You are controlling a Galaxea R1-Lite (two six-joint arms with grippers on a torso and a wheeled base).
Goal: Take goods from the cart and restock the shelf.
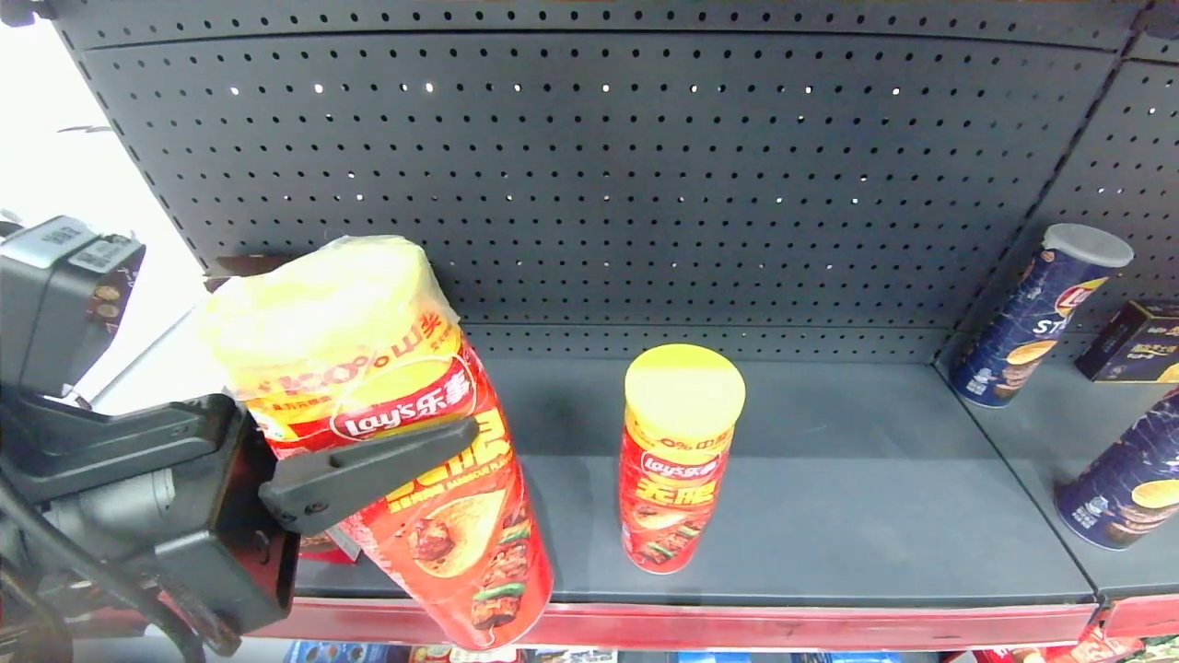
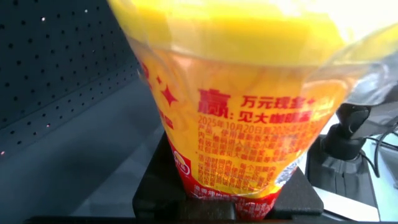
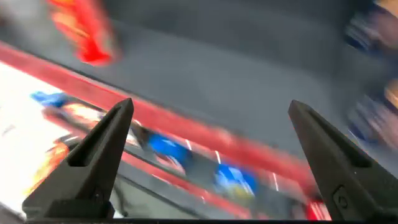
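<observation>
Left hand: Your left gripper (image 1: pixel 387 460) pinches the red can (image 1: pixel 461 543) around its middle. One finger lies across the front of the can. The other finger is hidden behind it.
Held can: It has a yellow lid and it leans over, not straight up. Its bottom hangs below the hand, out by the red front edge (image 1: pixel 737 626) of the shelf (image 1: pixel 829 497). I think it is not on the shelf yet.
Right hand: Your right gripper (image 3: pixel 211 104) is spread wide with nothing between its fingers.
Other red can: A second red can (image 1: pixel 680 460) stands upright on the shelf. It is to the right of your left hand and apart from the can you hold.
Blue cans: Two blue cans (image 1: pixel 1036 318) sit far off to the right, well away from the hand.
Step now: It looks like you are bringing the held can in to stand it on the shelf.
Do it well: First turn the can straight up. Lift its bottom over the red edge. Set it down in the bare spot between your hand and the second red can.
Let go: Wait until the bottom sits flat, then spread the fingers slowly.
Watch out: The can is tall and may tip over. Keep your wrist away from the second red can so you do not bump it.
</observation>
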